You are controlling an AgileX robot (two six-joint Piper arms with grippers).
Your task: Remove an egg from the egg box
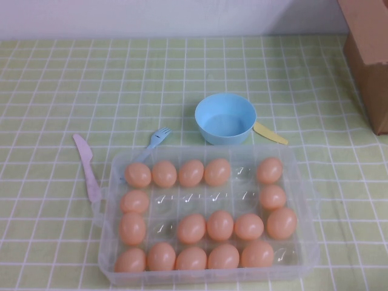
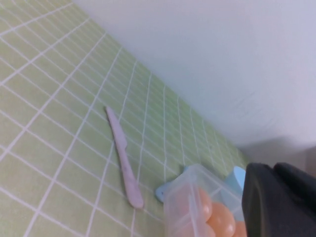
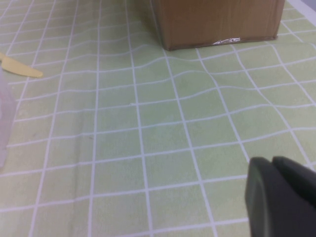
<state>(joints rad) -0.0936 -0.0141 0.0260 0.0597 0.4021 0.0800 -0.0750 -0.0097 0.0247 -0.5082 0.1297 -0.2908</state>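
The clear plastic egg box (image 1: 107,241) lies at the front middle of the table in the high view. It holds several peach-orange eggs, such as one egg (image 1: 219,225) in the third row; several wells are bare. Neither arm shows in the high view. In the left wrist view my left gripper (image 2: 274,169) is shut and empty, apart from the box's corner (image 2: 181,193), where eggs (image 2: 222,223) show through the wall. In the right wrist view my right gripper (image 3: 271,161) is shut and empty above bare green cloth, the box's edge (image 3: 4,113) far off.
A light-blue bowl (image 1: 225,118) stands just behind the box, with a yellow knife (image 1: 270,133) to its right and a blue fork (image 1: 154,141) to its left. A pink knife (image 1: 87,167) lies left of the box. A cardboard box (image 1: 370,57) stands at the far right.
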